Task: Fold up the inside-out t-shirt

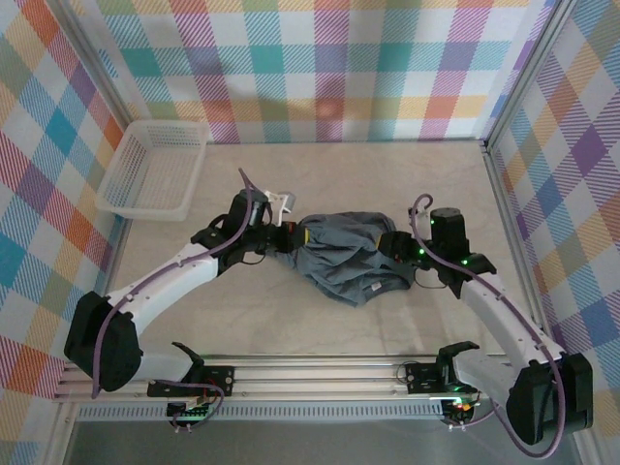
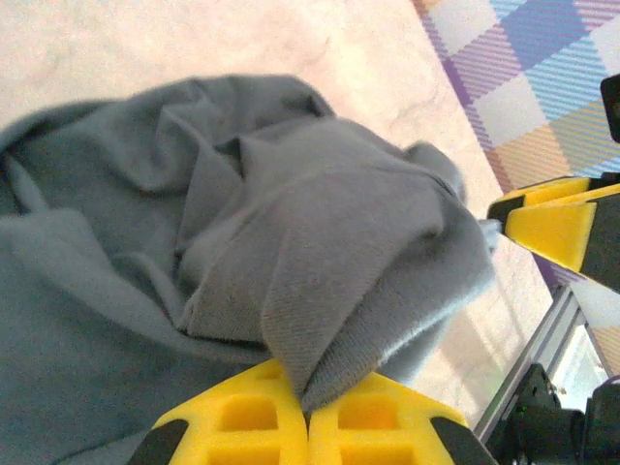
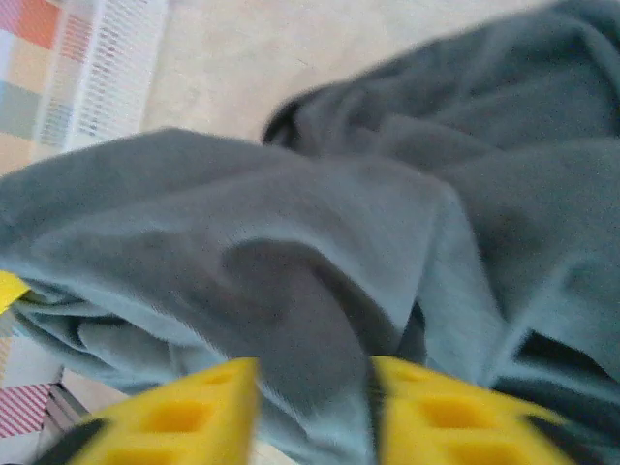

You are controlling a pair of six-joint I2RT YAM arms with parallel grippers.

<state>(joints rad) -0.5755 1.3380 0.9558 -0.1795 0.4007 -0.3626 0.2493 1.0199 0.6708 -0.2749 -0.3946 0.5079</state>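
T-shirt (image 1: 344,254): slate blue-grey, bunched in a heap.
Left gripper (image 2: 308,407): clamped tight on a cloth fold.
Right gripper (image 3: 312,383): jaws apart, cloth in the gap.

The t-shirt (image 1: 344,257) lies bunched on the table (image 1: 339,174) between the two grippers. Its left end is pinched in the left gripper (image 1: 294,232), and its right end lies between the parted fingers of the right gripper (image 1: 386,245). The basket (image 1: 145,210) sits well apart, behind and to the left of the left gripper.
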